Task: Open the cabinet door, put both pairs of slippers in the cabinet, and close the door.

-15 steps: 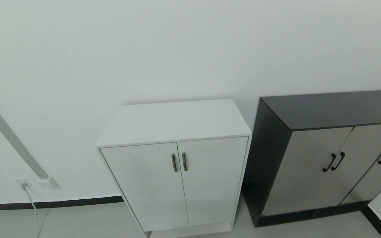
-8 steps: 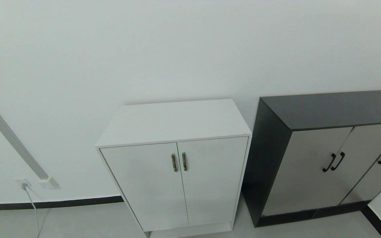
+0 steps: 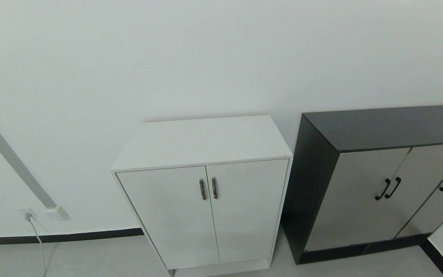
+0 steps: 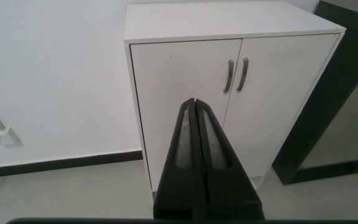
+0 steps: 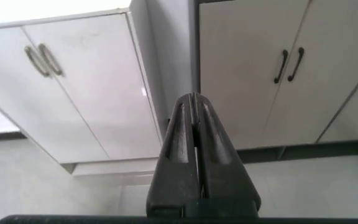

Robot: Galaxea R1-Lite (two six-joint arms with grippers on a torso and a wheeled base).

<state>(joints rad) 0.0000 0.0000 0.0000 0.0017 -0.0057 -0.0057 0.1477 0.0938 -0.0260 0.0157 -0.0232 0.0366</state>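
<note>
Both white cabinet (image 3: 190,207) doors closed, same as before

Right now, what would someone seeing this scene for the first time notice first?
First, the shut white cabinet in the middle of the head view, with two metal handles side by side at its centre seam. Close beside it, on the robot's right, stands a grey-fronted black cabinet. Nearer, the left hand and the right hand are shut, pointing toward the cabinets.

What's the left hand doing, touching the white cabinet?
Apart. The head view shows the white cabinet with nothing touching it; the left hand hangs well back.
</note>
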